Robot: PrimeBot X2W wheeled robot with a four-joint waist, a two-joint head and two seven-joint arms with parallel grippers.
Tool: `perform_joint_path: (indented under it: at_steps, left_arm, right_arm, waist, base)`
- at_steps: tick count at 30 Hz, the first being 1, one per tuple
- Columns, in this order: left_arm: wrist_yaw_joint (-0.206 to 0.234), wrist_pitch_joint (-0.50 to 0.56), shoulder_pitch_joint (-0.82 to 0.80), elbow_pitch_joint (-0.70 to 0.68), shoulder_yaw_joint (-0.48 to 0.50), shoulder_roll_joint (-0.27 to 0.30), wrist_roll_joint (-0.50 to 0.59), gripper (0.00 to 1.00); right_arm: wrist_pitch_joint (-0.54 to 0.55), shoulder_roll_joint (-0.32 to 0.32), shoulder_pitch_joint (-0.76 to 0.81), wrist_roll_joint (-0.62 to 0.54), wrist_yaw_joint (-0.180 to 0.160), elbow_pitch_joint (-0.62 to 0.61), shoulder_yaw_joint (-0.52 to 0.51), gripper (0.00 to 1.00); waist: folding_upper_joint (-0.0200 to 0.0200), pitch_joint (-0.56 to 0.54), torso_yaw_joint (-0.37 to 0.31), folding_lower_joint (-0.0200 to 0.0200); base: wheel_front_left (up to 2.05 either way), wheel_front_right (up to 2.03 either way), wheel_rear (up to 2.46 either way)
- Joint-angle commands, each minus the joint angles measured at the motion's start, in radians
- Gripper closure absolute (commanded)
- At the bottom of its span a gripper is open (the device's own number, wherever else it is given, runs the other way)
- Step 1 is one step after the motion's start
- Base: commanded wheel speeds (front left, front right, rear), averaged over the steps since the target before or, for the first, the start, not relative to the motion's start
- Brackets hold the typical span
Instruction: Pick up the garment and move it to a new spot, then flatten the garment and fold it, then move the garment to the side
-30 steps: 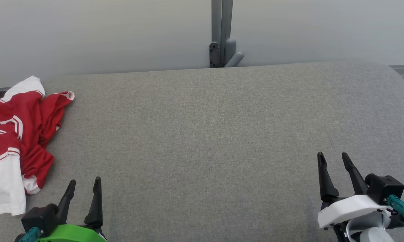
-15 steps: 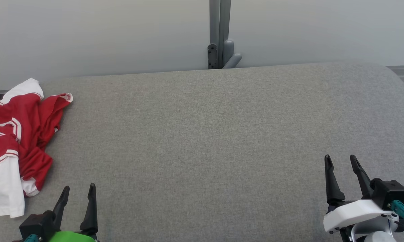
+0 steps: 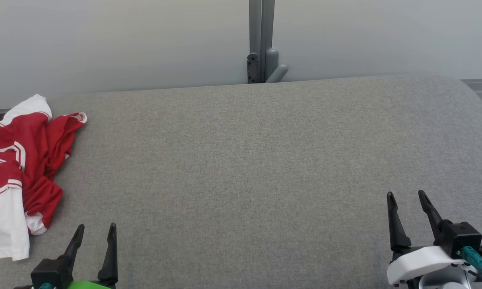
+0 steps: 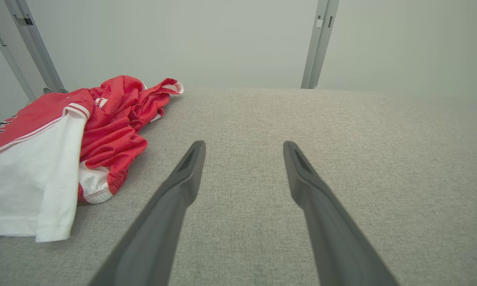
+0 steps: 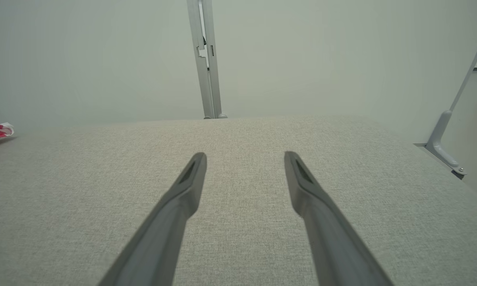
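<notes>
You have the red-and-white garment [image 3: 16,168] crumpled at the left edge of the frame on the grey fabric surface [image 3: 245,160]. Your left gripper [image 3: 96,226] is at the lower left, fingers spread, near the garment but apart from it. Your right gripper [image 3: 405,193] is at the lower right, fingers also spread. A grey post [image 3: 261,40] stands at top centre.

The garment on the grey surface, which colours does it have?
The garment is red with white panels and thin red-and-white striped trim, clearest in the left wrist view.

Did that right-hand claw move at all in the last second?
Yes. The right gripper drew back toward the robot and slightly right, away from the grey post.
</notes>
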Motion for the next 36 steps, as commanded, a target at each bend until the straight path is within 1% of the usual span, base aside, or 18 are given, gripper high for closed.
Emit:
perform_joint_path:
  at_steps: [1,9,25,28,30,36]
  left_arm:
    - [-0.002,-0.008,0.014,0.001,-0.002,0.009,0.026,0.0]
    - [-0.002,-0.022,0.015,-0.001,-0.004,0.015,0.064,0.0]
    - [-0.002,-0.019,0.012,0.003,0.003,0.009,0.059,0.0]
    - [-0.002,-0.019,0.004,0.003,0.005,0.012,0.054,0.0]
    - [-0.002,-0.019,0.002,0.002,0.01,0.012,0.054,0.0]
    - [-0.002,-0.019,0.015,0.001,0.052,0.009,0.047,0.0]
  right_arm:
    - [-0.008,-0.005,0.011,-0.025,0.0,0.001,-0.003,0.0]
    - [-0.021,-0.005,0.015,-0.077,0.0,0.001,0.001,0.0]
    - [-0.021,-0.005,0.015,-0.068,0.0,0.005,0.001,0.0]
    - [-0.021,-0.005,0.012,-0.064,0.0,0.0,0.002,0.0]
    - [-0.021,-0.005,0.016,-0.063,0.0,0.0,0.012,0.0]
    - [-0.021,-0.005,0.012,-0.05,0.0,0.009,0.049,0.0]
  waist:
    - [-0.0001,0.0,0.0,0.0]
    - [-0.0001,0.002,0.003,0.0]
    - [-0.0001,-0.003,0.021,0.0]
    - [-0.0001,-0.005,0.051,0.0]
    - [-0.0001,-0.008,0.084,0.0]
    - [-0.0001,-0.019,0.218,0.0]
  base:
    - [0.0,0.0,0.0]
    - [0.0,0.0,0.0]
    - [0.0,0.0,0.0]
    - [0.0,0.0,0.0]
    - [0.0,0.0,0.0]
    - [0.0,0.0,0.0]
